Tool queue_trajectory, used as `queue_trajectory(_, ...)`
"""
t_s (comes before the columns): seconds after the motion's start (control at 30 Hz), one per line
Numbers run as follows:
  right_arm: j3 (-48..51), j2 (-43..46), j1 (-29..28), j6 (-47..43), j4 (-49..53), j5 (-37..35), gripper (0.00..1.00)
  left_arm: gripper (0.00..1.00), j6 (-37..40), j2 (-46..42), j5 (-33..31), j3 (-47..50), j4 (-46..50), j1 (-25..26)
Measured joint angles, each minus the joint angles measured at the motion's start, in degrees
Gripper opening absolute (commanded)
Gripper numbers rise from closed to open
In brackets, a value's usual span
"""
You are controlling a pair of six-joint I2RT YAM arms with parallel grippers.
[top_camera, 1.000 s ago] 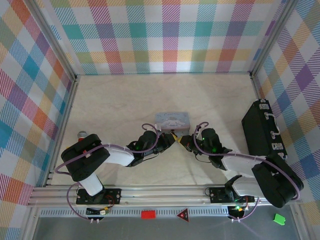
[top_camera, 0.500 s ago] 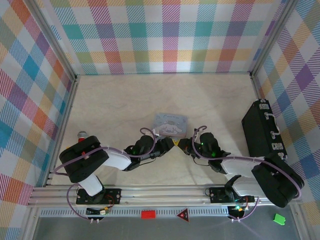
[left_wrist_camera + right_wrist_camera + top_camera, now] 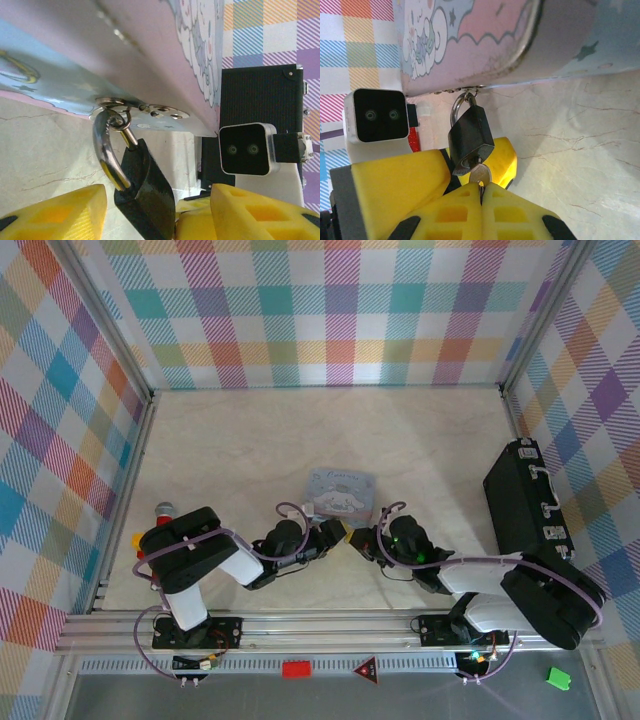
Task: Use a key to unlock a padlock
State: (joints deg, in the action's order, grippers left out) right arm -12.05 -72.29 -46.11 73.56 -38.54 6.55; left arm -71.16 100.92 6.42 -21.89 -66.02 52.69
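Padlock (image 3: 470,140) hangs from cartoon-printed tin (image 3: 495,40), key (image 3: 480,175) in its keyhole.

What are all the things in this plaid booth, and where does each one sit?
tin box: one, pastel blue and pink, cartoon print, mid-table.
padlock: one, black with silvery shackle, hanging from the tin box's hasp.
key: one, greyish metal, in the padlock's keyhole.
case: one, black, by the right wall.
toy: one, red and yellow with grey top, by the left wall, partly hidden.
block: one, red, front rail.
triangle: one, red, front rail beside the block.
green piece: one, green, front right corner.
table: one, pale marbled, under everything.
left claw: one, yellow, open, fingers either side of the padlock.
right claw: one, yellow, shut on the key.
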Motion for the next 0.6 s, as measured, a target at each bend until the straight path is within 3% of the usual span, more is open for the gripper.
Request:
queue_trajectory(0.23,0.1,0.5,-1.6,1.0,0.1,-1.7,0.00,0.44,-0.2,3.6,0.0,0.7,-7.2,-2.3)
queue_trajectory(0.33,0.3,2.2,-2.0,1.1,0.7,-2.8,0.00,0.43,-0.2,5.0,0.0,0.6,-9.7,-2.6)
queue_trajectory(0.6,0.9,5.0,-3.0,1.0,4.4,-4.0,0.00,0.31,-0.5,3.1,0.6,0.6,-4.1,-3.0)
